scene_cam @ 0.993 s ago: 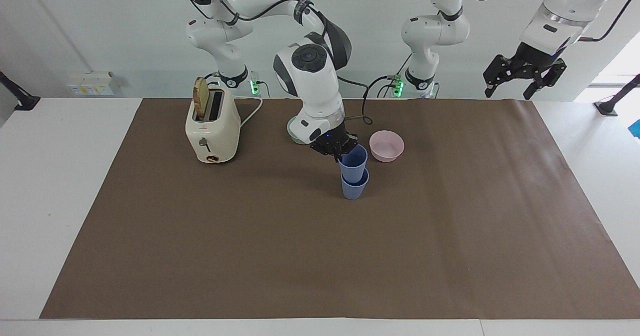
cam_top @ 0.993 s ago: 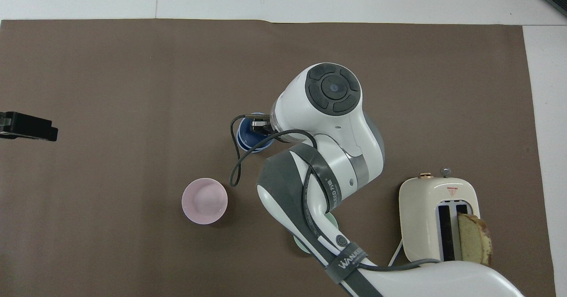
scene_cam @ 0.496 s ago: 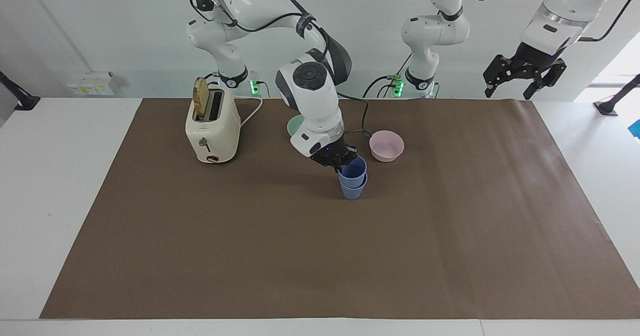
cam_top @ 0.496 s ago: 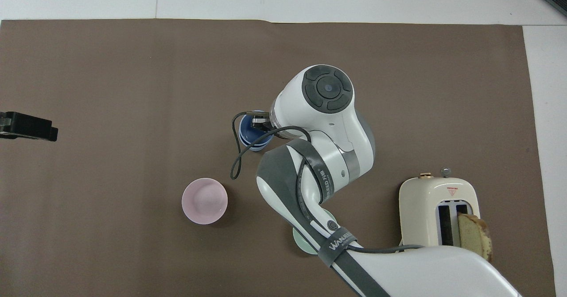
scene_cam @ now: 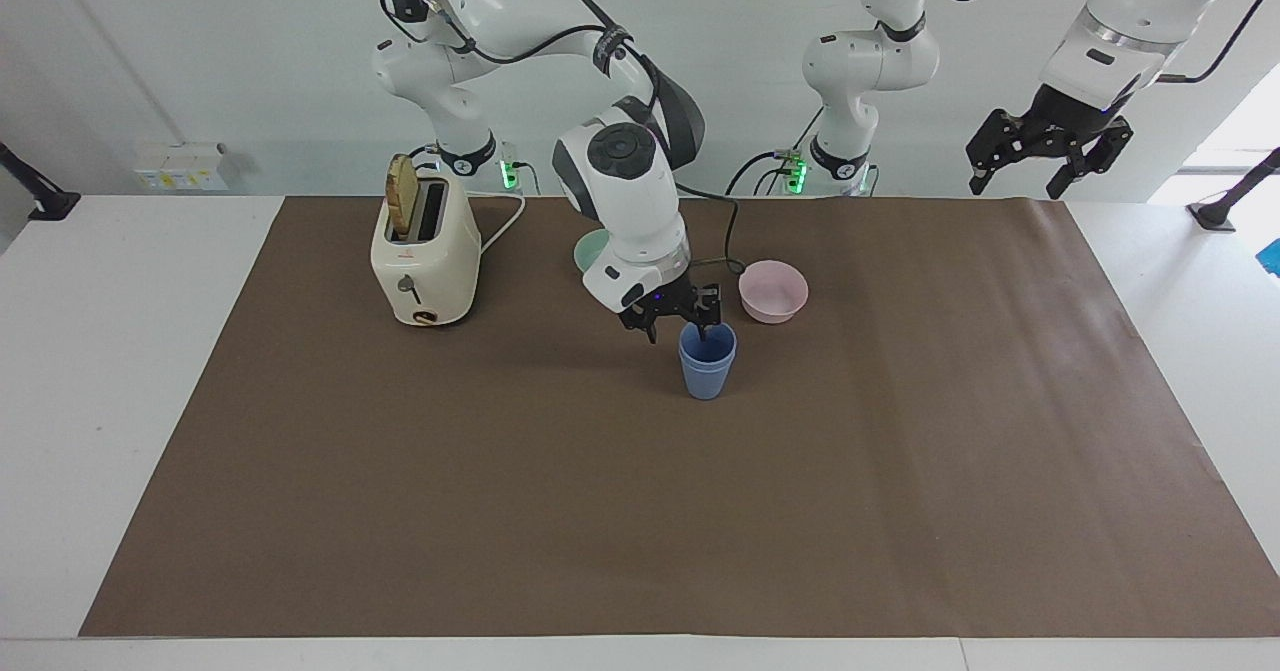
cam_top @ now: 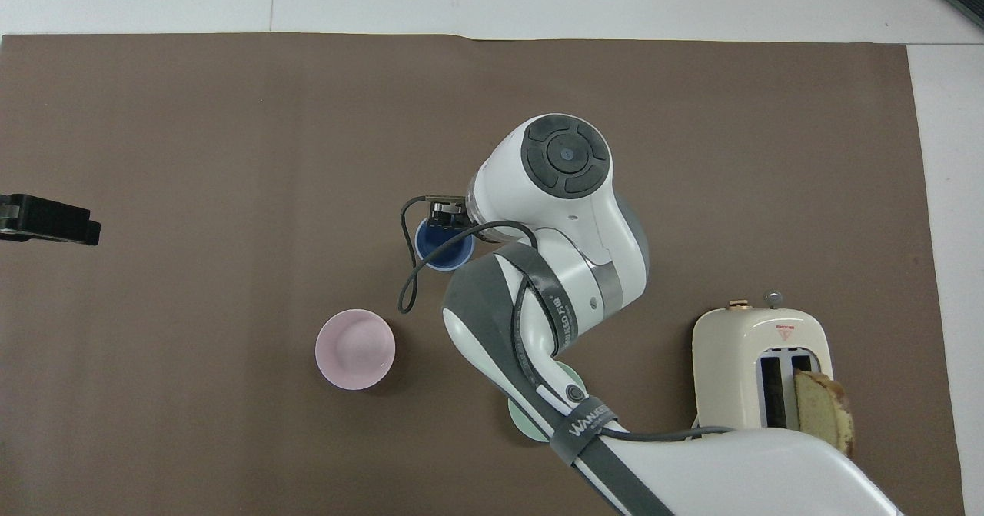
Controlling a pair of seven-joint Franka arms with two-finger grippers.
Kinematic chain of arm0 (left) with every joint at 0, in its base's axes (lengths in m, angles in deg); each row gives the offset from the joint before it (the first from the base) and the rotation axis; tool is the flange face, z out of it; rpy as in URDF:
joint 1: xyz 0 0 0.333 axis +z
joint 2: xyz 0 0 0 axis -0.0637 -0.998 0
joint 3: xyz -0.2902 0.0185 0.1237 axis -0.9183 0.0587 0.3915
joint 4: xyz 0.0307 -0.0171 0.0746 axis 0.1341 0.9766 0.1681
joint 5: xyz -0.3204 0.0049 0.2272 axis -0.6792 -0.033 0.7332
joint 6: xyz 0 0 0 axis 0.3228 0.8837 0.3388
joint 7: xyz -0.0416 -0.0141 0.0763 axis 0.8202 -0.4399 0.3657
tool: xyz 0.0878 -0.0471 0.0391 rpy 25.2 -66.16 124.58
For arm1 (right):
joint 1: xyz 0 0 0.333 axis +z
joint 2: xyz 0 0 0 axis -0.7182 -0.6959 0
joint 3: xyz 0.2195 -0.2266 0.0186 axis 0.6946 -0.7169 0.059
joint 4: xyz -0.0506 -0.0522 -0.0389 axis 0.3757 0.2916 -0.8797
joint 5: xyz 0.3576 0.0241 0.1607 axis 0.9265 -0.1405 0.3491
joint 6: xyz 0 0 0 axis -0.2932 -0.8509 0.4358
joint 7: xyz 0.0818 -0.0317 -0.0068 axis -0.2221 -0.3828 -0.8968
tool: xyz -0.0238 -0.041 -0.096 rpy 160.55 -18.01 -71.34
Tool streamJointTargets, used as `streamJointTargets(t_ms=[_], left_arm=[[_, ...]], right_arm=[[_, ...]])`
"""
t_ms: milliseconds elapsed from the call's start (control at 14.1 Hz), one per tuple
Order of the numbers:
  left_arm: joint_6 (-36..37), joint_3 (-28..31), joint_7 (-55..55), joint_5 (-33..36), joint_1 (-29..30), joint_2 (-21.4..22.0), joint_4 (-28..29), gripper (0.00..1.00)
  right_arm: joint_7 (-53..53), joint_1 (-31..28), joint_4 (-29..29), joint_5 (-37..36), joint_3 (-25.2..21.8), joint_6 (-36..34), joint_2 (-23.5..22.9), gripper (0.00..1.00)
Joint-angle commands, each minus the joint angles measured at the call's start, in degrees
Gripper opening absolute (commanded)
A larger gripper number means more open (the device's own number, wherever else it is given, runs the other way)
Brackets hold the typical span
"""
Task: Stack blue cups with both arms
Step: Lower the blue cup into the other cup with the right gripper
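Cups (scene_cam: pixel 707 363), nested and standing just under the spread right gripper (scene_cam: pixel 680 329), look light, stiff, best pinched at the rim; from overhead they (cam_top: pixel 444 248) peek beside it, left gripper (cam_top: pixel 48 219) spread, waiting well apart.

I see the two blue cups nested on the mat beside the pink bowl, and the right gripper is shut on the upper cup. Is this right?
Not quite. The blue cups are nested beside the pink bowl, but the right gripper is open just above the rim, holding nothing. The facing view shows this.
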Motion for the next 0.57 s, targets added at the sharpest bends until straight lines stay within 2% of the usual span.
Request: streamJointTargets(t_ms=[0,284,496], left_arm=[[-0.4,-0.2,0.5,-0.2,0.4,0.7,0.4,1.00],[-0.4,-0.2,0.5,-0.2,0.4,0.7,0.4,1.00],[-0.4,-0.2,0.5,-0.2,0.4,0.7,0.4,1.00]], right_arm=[[-1.3,-0.2,0.6,-0.8,0.2,0.2,0.2,1.00],[-1.9,-1.5,0.3,-3.1,-0.1,-2.7,0.7,1.00],[-9.8,-6.5,0.1,-3.6,-0.2,-7.5,2.4,1.00]])
